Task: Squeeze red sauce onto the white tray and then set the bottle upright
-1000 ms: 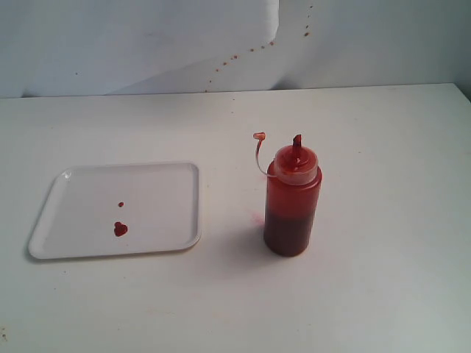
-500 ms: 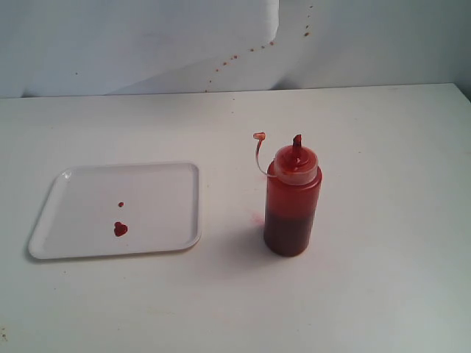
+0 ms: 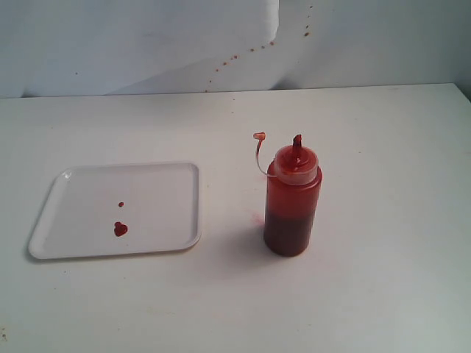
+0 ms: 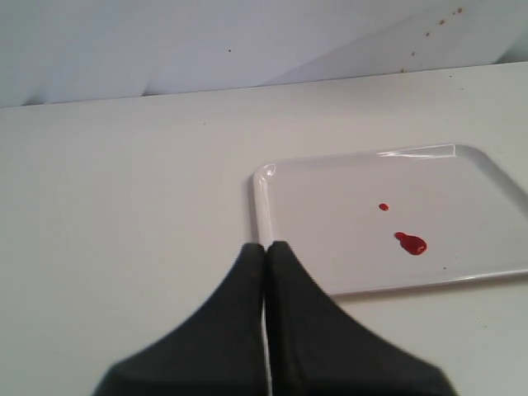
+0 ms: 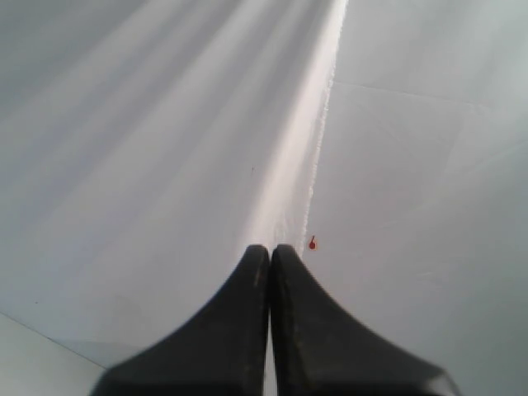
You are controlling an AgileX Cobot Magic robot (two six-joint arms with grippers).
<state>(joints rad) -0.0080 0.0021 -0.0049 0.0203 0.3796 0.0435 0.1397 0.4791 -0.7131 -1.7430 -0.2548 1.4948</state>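
Red sauce [image 3: 121,229] could be spilled on the table [image 3: 383,147] if the upright bottle [image 3: 292,213], stood mid-table with its tip cap [image 3: 259,136] off, were knocked over. Counted are one bottle, one white tray [image 3: 165,187] near the table's left edge, and two sauce spots on it. The left gripper [image 4: 266,247] and right gripper [image 5: 270,247] are each pressed together, nothing held.
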